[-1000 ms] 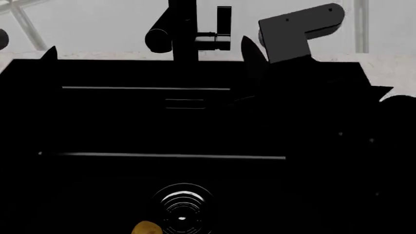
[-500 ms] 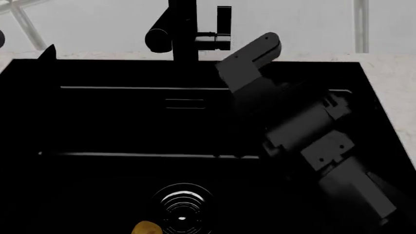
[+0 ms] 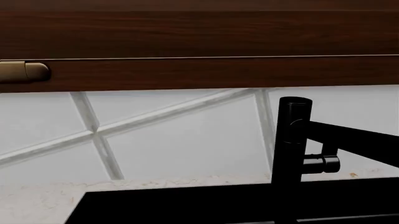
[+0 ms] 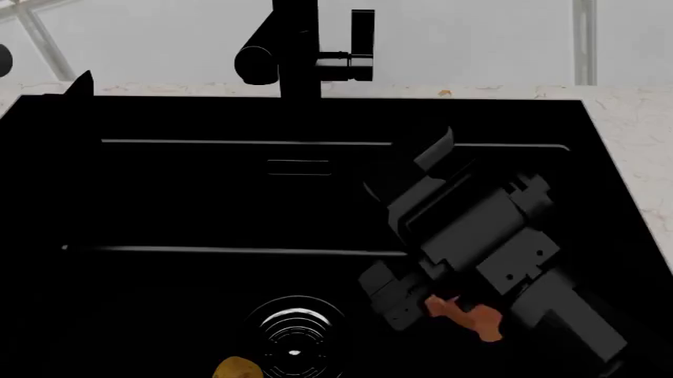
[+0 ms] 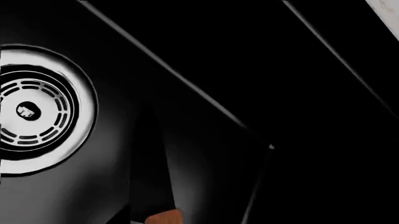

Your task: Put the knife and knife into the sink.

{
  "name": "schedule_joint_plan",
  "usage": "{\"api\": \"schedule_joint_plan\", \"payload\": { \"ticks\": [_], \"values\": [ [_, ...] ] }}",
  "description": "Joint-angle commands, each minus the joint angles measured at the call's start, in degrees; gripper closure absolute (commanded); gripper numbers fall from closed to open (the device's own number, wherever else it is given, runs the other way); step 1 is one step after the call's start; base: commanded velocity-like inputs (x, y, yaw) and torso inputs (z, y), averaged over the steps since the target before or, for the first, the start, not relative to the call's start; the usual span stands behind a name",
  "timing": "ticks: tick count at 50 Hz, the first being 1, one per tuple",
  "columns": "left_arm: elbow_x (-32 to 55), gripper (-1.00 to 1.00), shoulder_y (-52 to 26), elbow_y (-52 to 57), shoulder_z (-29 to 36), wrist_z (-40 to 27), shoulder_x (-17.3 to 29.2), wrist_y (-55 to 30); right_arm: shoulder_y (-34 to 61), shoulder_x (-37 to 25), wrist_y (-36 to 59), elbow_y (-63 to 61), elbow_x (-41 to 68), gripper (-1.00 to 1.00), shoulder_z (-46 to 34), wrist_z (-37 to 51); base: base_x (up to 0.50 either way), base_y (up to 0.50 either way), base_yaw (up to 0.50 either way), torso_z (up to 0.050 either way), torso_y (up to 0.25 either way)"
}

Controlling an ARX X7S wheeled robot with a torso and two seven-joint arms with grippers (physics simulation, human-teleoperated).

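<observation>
- Right gripper (image 4: 405, 295) low over the sink (image 4: 158, 197), lower right of head view, clenched on knife (image 4: 468, 319) by its orange handle, presumably for a drop.
- Blade points toward drain (image 5: 28, 109).
- Left gripper partly seen at the left edge of head view.

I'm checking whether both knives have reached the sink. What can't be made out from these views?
- Knife with the orange-brown handle: head view, black blade lost against the black sink.
- Right gripper: head view, dark on dark; open or shut unclear.
- Pale-bladed knife: in no view.
- Left gripper: only partly in head view, dark at the left edge; its wrist camera shows tap, wall, cabinet, counter and sink edge.
- Yellow lump: cut by the bottom edge.
</observation>
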State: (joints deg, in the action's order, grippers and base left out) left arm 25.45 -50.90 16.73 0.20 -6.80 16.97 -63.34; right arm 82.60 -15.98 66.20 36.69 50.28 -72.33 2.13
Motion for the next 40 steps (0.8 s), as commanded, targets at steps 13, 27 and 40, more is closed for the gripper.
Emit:
{"api": "schedule_joint_plan", "payload": {
  "ticks": [13, 27, 40],
  "values": [
    [0.55, -1.0, 1.08, 0.91, -0.16, -0.49, 0.7, -0.22, -2.71, -18.86, 12.79, -38.23, 21.46, -1.0, 24.61, 28.88, 0.0, 0.0, 0.0, 0.0, 0.0],
    [0.66, -1.0, 0.81, 0.83, -0.1, -0.96, 0.92, -0.31, -0.59, -29.05, 11.45, -53.16, 38.87, -1.0, 40.9, 47.36, 0.0, 0.0, 0.0, 0.0, 0.0],
    [0.93, -1.0, 1.08, 0.72, 0.06, -1.06, 0.84, 0.18, -20.85, -36.06, -16.49, -67.01, 15.53, -1.0, 48.1, 46.9, 0.0, 0.0, 0.0, 0.0, 0.0]
  ]
}}
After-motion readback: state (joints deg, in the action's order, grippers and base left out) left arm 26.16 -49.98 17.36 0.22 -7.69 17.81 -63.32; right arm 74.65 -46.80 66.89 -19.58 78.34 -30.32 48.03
